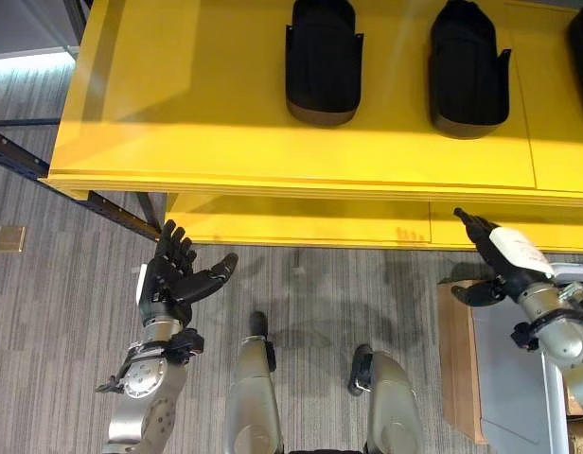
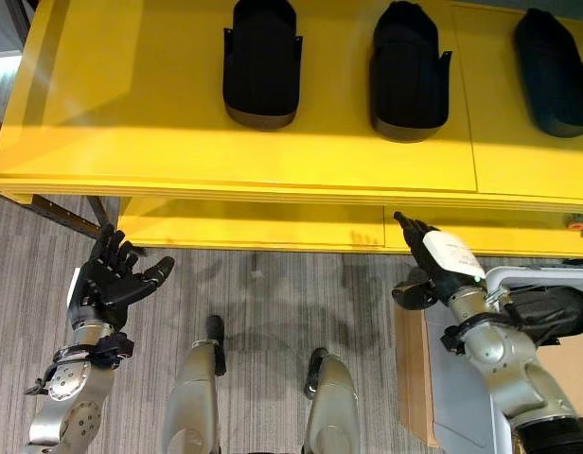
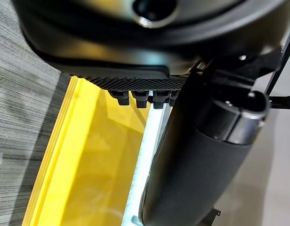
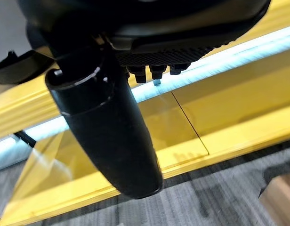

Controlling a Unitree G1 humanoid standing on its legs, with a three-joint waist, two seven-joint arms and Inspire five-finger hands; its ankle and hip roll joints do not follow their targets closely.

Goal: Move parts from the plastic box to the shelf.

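Both hands empty: left hand [image 1: 173, 279] spread open, right hand [image 2: 441, 260] relaxed, fingers straight. Black parts [image 1: 322, 61] sit on the yellow shelf [image 1: 225, 123] ahead of them. Plastic box [image 2: 481, 378] beside the right hand; next, probably reaching in for another part.

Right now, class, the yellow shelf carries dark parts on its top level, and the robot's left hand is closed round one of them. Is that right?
Not quite. The shelf does carry dark parts on its top level, but the left hand holds nothing: its fingers are spread open, below the shelf's front edge and over the carpet. The left eye view shows this.
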